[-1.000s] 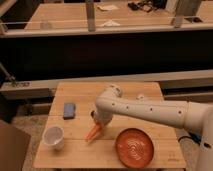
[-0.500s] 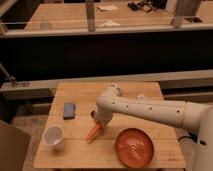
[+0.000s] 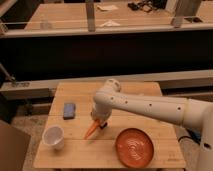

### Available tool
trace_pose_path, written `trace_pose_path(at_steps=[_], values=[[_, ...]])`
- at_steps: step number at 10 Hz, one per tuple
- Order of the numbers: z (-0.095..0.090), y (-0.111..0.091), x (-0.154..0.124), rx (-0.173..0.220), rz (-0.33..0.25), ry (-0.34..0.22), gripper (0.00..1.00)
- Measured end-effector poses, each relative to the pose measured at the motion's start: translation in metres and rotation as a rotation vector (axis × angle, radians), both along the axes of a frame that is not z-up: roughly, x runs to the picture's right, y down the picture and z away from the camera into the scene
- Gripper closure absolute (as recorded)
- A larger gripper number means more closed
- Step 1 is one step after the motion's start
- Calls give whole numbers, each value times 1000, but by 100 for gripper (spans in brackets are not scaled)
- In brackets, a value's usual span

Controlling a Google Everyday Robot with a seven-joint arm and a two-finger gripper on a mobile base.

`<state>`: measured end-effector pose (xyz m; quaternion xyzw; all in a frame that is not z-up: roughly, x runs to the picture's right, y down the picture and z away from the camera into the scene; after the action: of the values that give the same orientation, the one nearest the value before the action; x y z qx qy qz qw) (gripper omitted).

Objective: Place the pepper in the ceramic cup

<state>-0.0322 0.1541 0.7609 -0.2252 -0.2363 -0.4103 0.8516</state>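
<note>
The slim orange pepper [image 3: 92,130] hangs tilted just above the wooden table [image 3: 135,92], point down and to the left. My gripper [image 3: 100,121] sits at its upper end, under the white arm's wrist, and appears to hold it. The white ceramic cup [image 3: 53,137] stands upright near the table's front left corner, well to the left of the pepper and apart from it. The arm reaches in from the right edge of the view.
A round orange plate [image 3: 134,147] lies at the front right of the table. A blue rectangular object [image 3: 69,110] lies at the left middle. A dark counter and rail run behind the table. A brown box edge shows at the lower left.
The gripper and pepper have shifted very slightly; otherwise nothing has visibly changed.
</note>
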Motion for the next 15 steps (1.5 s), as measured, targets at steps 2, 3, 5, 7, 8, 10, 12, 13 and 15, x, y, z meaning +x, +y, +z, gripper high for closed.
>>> trace_pose_path(at_steps=[2, 3, 5, 7, 8, 10, 12, 13, 15], values=[[5, 2, -2, 0, -9, -2, 96], [13, 8, -3, -3, -12, -5, 94], [22, 16, -6, -1, -22, -6, 99], [18, 14, -12, 1, -34, -9, 99], [9, 3, -14, -2, -39, -10, 99], [-4, -10, -19, -2, -48, -21, 99], [-6, -13, -11, 0, -55, -15, 99], [-2, -11, -12, 0, -60, -19, 99], [12, 1, -19, 5, -75, -26, 99]])
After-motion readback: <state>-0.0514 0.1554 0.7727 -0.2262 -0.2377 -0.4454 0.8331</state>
